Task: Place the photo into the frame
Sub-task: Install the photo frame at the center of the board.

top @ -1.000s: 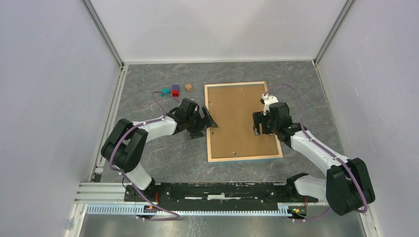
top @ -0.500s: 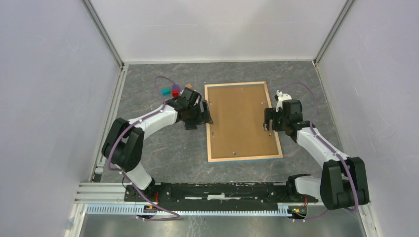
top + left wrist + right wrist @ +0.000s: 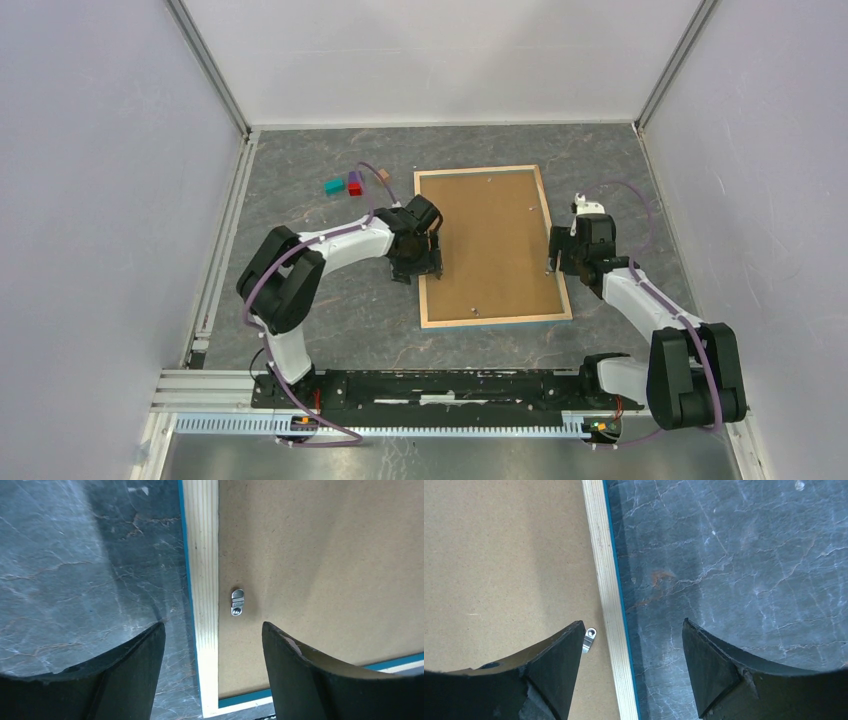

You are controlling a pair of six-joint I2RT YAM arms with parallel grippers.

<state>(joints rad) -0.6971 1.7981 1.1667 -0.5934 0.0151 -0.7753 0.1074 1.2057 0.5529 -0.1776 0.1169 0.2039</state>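
Frame (image 3: 495,319) lies back-up on the table (image 3: 330,300), slightly toward 3 o'clock of centre in the overhead view, with its brown backing board (image 3: 490,240) filling the pale wood border. No view shows the photo, and whether it sits beneath the board cannot be told. The left gripper (image 3: 425,262) hangs over the frame's 9 o'clock side and the right gripper (image 3: 553,262) over its 3 o'clock side. Four small blocks (image 3: 355,185) lie at 11 o'clock of the frame, apart from it. The table is dark grey, marble-patterned and looks smooth. Plain pale walls (image 3: 100,200) enclose it on three sides.

Left wrist view: jaws spread apart and empty, straddling one side of the frame (image 3: 205,580), one finger over stone, the other over the board, a metal turn clip (image 3: 237,602) between them.

Right wrist view: jaws likewise apart, holding nothing, astride the opposite side (image 3: 606,580). A second turn clip (image 3: 589,639) sits just beside the 9 o'clock finger.

Likely risks: a closing finger could snag a turn clip, the thin frame could skid on the slick surface, and uneven lifting by two arms could twist or drop it
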